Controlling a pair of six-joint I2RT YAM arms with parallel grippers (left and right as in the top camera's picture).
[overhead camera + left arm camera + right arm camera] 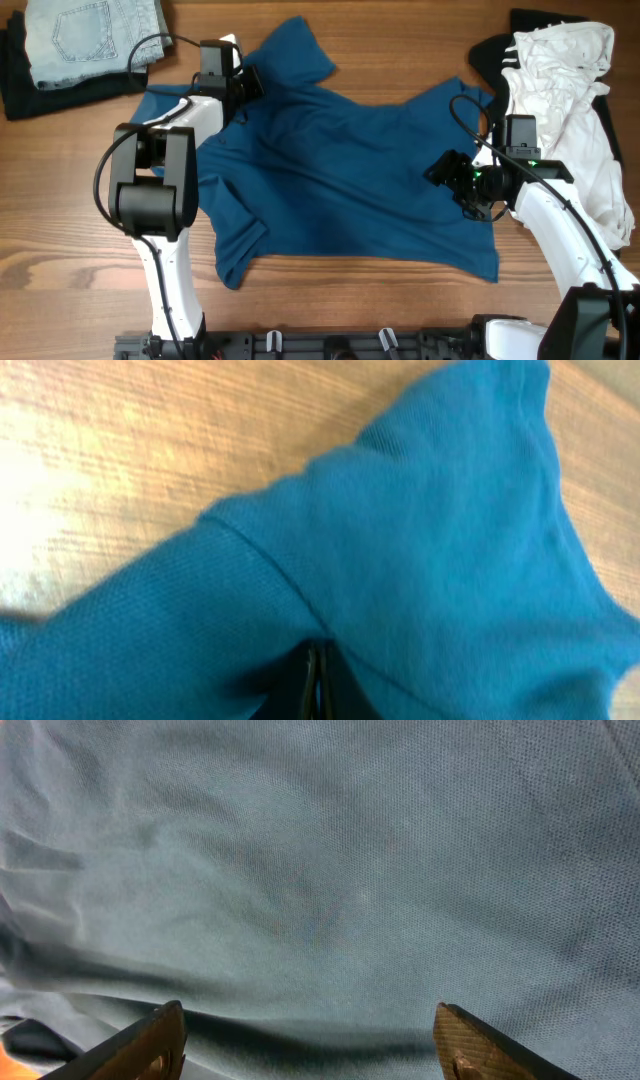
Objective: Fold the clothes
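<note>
The clothes, a dark blue T-shirt [340, 170], lie spread and rumpled across the middle of the wooden table [60, 250], with one sleeve pointing to the far side. My left gripper [245, 82] is at the shirt's far left shoulder. In the left wrist view its jaws [315, 672] are shut, with the blue cloth [420, 540] gathered at their tip. My right gripper [447, 170] hovers low over the shirt's right part. In the right wrist view it [315, 1035] stands open, both fingertips [165, 1030] apart over wrinkled cloth [330, 870], with nothing between them.
Pale blue denim [90, 35] lies on a dark garment [60, 95] at the far left corner. A crumpled white garment [570, 90] with black cloth [490, 55] under it fills the right side, beside my right arm.
</note>
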